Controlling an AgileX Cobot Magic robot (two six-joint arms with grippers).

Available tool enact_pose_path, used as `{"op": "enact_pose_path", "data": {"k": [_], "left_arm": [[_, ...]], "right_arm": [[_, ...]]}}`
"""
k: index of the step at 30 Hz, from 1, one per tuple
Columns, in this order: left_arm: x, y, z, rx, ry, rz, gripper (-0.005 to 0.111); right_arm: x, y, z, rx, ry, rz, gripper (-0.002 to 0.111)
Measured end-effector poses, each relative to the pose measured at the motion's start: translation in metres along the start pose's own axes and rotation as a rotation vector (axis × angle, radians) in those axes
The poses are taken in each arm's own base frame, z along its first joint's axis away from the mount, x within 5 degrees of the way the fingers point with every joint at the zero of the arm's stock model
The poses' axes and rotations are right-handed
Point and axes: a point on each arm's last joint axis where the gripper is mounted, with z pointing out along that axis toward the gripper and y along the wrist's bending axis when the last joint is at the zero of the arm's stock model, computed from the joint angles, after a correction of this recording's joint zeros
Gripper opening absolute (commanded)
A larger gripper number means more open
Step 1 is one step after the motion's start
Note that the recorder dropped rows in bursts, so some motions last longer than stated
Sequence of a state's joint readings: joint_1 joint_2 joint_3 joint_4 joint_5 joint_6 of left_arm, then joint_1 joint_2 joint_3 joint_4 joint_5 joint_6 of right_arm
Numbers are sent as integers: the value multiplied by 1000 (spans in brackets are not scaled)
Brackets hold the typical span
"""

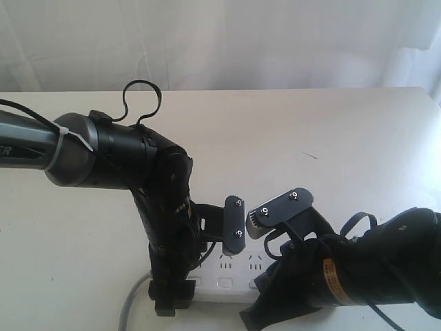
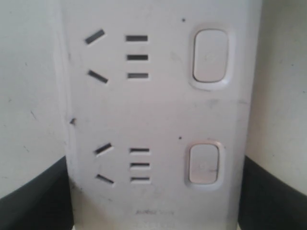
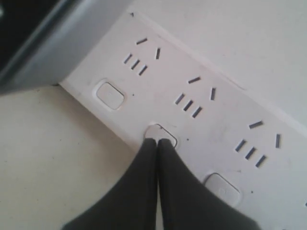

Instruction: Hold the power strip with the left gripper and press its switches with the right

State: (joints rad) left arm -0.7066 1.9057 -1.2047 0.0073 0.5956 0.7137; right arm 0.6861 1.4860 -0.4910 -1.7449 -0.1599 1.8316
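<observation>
The white power strip (image 1: 231, 293) lies along the table's near edge, its grey cord (image 1: 129, 307) leaving to the left. My left gripper (image 1: 204, 265) reaches down over it. In the left wrist view its black fingers (image 2: 271, 191) press both long sides of the power strip (image 2: 158, 110), so my left gripper (image 2: 154, 165) is shut on it. Two switches (image 2: 210, 55) show there. My right gripper (image 3: 157, 140) is shut, and its joined tips rest on one switch (image 3: 168, 136) of the row. Free switches (image 3: 110, 95) lie either side. In the exterior view my right gripper (image 1: 256, 226) sits right of the left one.
The beige table (image 1: 331, 138) stretches back to a white curtain (image 1: 220, 41). The left arm's black cable loop (image 1: 141, 103) stands above its wrist. The right arm (image 1: 358, 276) fills the lower right corner. A grey part of the left gripper (image 3: 48, 43) crosses the strip's end.
</observation>
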Motion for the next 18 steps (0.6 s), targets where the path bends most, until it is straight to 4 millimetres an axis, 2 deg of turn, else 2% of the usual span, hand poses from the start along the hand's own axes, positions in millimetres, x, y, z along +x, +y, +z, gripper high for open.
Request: {"op": "enact_pose_path", "data": {"k": [18], "left_arm": [[0, 0, 0, 3, 3, -2, 0]], "right_arm": [[-9, -1, 1, 18, -25, 20, 0]]}}
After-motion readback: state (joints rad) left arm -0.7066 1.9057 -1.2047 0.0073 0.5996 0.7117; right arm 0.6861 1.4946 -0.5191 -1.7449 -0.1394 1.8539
